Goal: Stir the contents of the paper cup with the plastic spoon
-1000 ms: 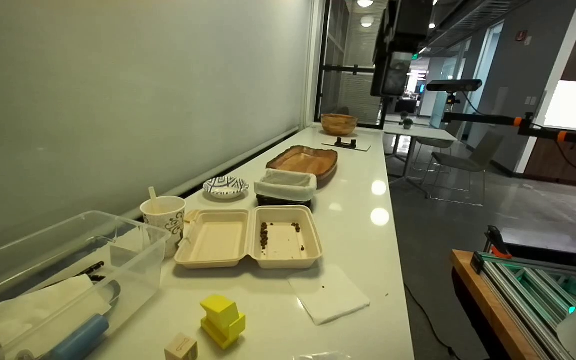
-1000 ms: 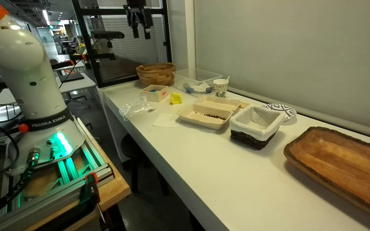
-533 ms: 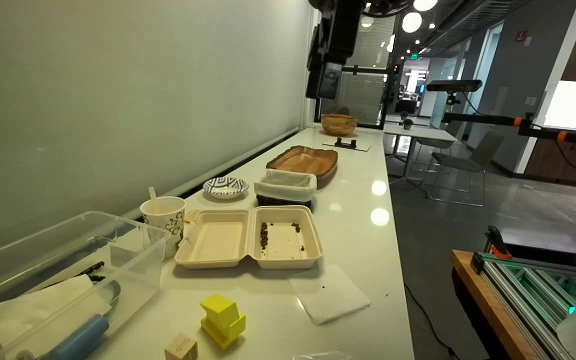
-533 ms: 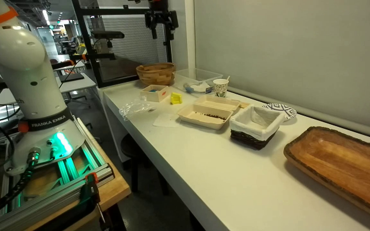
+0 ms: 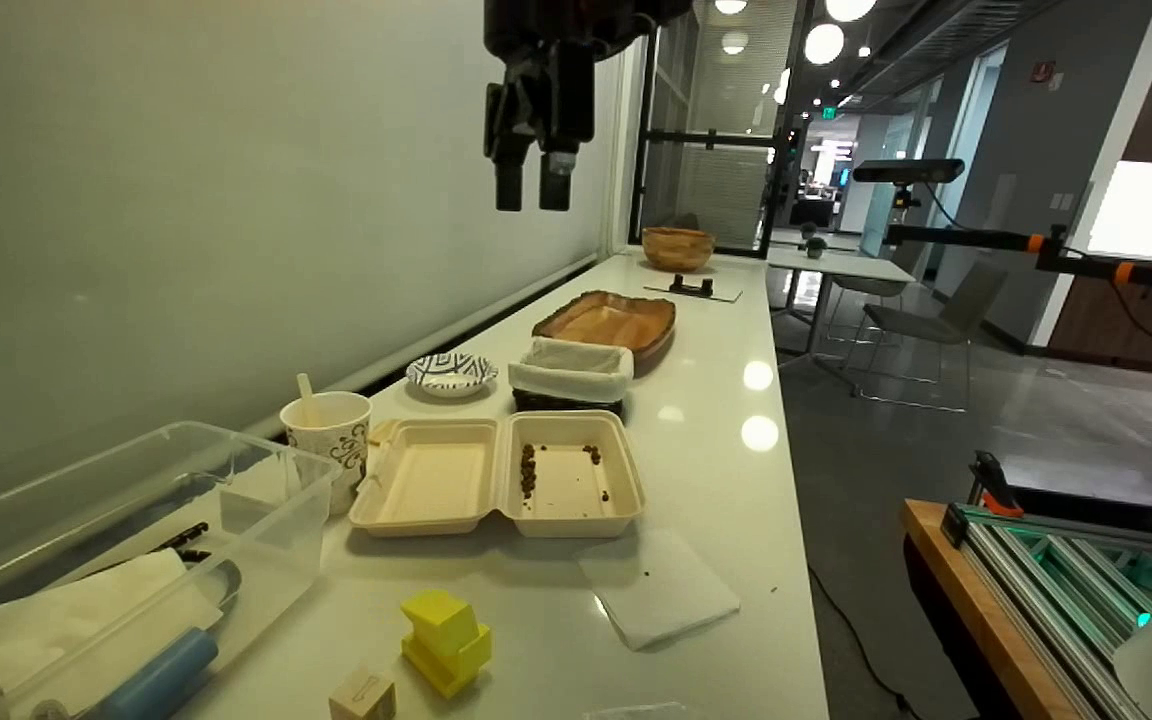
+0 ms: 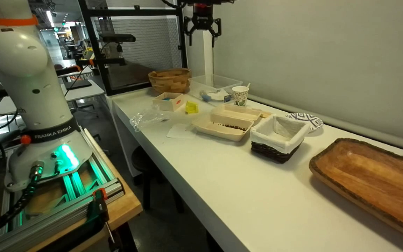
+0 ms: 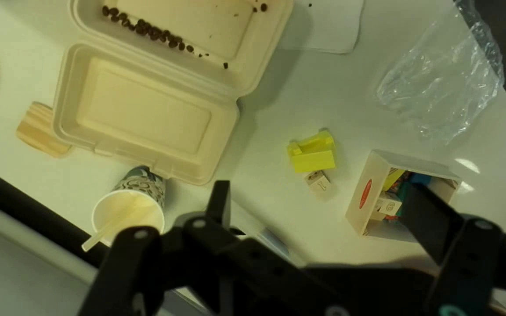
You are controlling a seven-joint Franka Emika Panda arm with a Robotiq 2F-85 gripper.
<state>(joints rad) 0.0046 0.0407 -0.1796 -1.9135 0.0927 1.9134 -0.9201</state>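
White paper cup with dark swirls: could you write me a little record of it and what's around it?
Vessel: dark-swirled white paper cup, upright on the glossy white counter
Tool: thin pale plastic spoon, leaning in the cup, one end sticking out
Contents: too unclear to tell
Robot: black two-fingered gripper, open and holding nothing, above the counter
Neighbour: open beige clamshell box, small dark brown pieces in one half
Stirring: not under way

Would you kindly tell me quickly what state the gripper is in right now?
Gripper: open, holding nothing; the spoon leans in the cup.
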